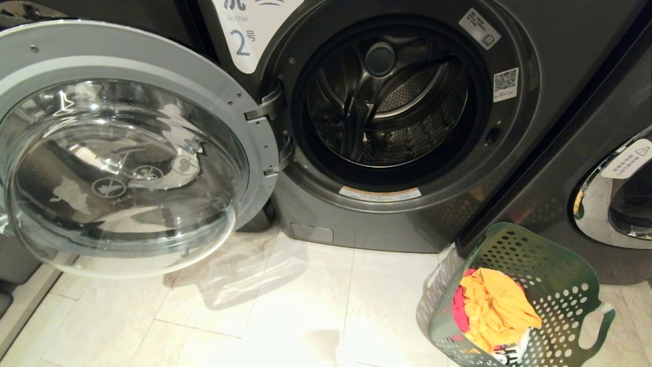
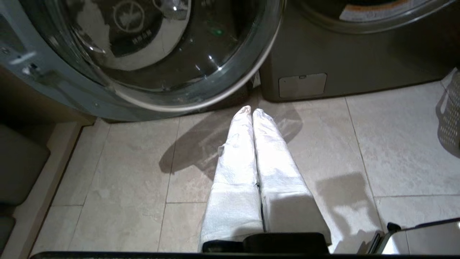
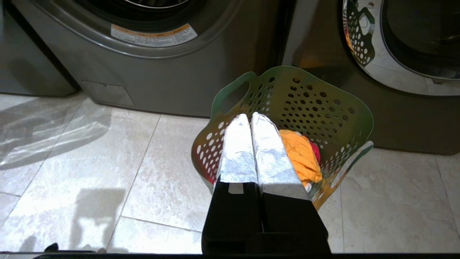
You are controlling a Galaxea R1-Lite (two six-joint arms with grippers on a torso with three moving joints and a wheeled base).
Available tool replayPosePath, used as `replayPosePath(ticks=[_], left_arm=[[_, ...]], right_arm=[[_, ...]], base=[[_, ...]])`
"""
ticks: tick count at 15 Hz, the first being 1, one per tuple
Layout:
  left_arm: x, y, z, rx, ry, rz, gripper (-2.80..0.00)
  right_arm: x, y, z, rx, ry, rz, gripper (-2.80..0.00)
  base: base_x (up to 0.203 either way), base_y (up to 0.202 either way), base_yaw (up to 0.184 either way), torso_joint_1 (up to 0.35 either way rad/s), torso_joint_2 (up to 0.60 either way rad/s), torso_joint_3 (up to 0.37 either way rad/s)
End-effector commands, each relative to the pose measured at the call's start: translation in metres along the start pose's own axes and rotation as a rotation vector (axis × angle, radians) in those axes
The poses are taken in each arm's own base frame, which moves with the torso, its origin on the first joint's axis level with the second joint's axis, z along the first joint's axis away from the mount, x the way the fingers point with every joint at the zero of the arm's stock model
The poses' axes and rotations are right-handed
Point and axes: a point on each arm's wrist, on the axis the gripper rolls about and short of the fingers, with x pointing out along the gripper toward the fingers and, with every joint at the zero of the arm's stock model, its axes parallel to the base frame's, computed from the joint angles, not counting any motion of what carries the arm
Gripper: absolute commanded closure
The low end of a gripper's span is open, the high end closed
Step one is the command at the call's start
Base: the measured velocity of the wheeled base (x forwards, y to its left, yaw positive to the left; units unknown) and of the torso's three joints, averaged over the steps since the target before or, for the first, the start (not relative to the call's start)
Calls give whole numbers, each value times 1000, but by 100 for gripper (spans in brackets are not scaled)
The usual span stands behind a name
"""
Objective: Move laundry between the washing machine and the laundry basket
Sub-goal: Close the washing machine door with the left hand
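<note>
The dark grey washing machine (image 1: pixel 407 224) marked 2 stands ahead, its round glass door (image 1: pixel 122 153) swung wide open to the left and its steel drum (image 1: pixel 387 102) showing no cloth. The green laundry basket (image 1: pixel 555 275) with round holes sits on the floor at the lower right, holding the laundry (image 1: pixel 494 306): an orange-yellow garment over red cloth, with a bit of white. My left gripper (image 2: pixel 251 109) is shut and empty above the tiles below the open door. My right gripper (image 3: pixel 250 115) is shut and empty, hanging over the basket (image 3: pixel 316 104) beside the laundry (image 3: pixel 302 154).
A second washer (image 1: pixel 621 193) with a chrome-rimmed door stands right of the basket. Pale floor tiles (image 1: pixel 285 316) stretch in front of the machines. A grey bin and a low ledge (image 2: pixel 21 169) lie at the far left under the open door.
</note>
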Motion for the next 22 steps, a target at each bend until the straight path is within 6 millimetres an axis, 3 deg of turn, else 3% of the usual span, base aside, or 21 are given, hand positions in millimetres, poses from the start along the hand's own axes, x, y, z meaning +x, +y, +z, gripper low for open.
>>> replayPosePath(ticks=[1,3,5,8,10,12,15,22], left_arm=[[-6,6,26,2,-57,16,0],[-12,19,76,0,-88,38,0],[9,35,129,-5,-38,75,0],[76,62,211,-19,27,163,0],[127,75,244,-23,62,208,0],[166,82,258,-25,92,244,0],[182,82,256,-53,158,257,0],[158,74,256,-50,172,117,0]], right_arm=[[2,0,-9,2,34,-2,0],[2,0,-9,1,33,-2,0],[2,0,-9,-15,34,2,0],[2,0,-10,-42,36,6,0],[2,0,-10,-49,34,10,0],[2,0,-10,-50,34,8,0],[2,0,-10,-12,35,0,0],[2,0,-9,-7,34,-1,0]], base=[[0,0,0,0,0,0],[0,0,0,0,0,0],[0,0,0,0,0,0],[0,0,0,0,0,0],[0,0,0,0,0,0],[0,0,0,0,0,0],[0,0,0,0,0,0],[0,0,0,0,0,0]])
